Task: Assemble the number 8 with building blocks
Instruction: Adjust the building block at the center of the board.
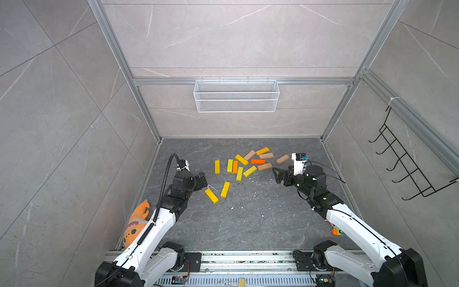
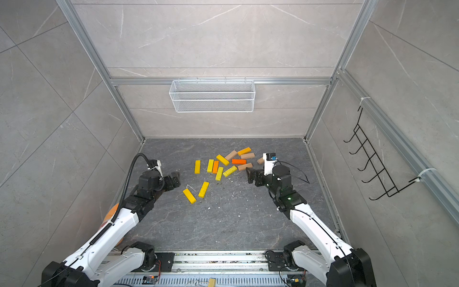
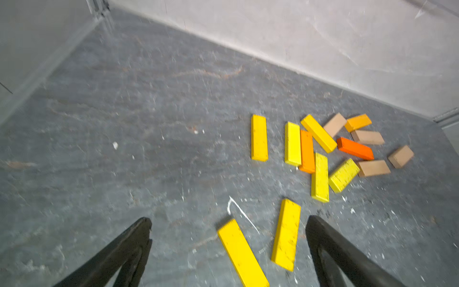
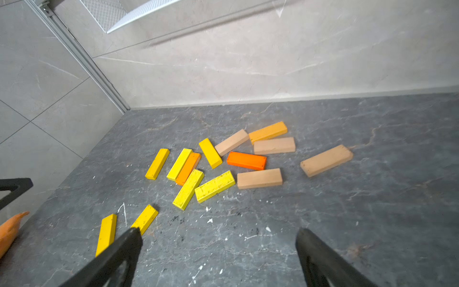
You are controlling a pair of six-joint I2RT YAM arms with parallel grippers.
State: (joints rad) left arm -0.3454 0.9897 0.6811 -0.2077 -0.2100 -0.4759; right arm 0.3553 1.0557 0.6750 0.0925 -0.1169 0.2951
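Left arm (image 1: 164, 218) and right arm (image 1: 347, 218) reach inward, jaws apart, empty. Building blocks (image 1: 241, 159) litter the dark surface (image 1: 248, 223) between grey walls (image 1: 236, 37).

Blocks (image 1: 241, 159) flat on desk (image 1: 248, 223), main cluster at 12 o'clock. Two yellow blocks (image 1: 225, 189) apart at cluster's 7 o'clock, beside left jaws. Right jaws near cluster's 4 o'clock. Fish (image 1: 136, 223) at 8 o'clock. Basket (image 1: 236, 95) on back wall.

place: robot lab test cell | evidence: aluminium frame (image 1: 173, 81), tiled panel walls (image 1: 236, 37), mounting rail (image 1: 248, 258)
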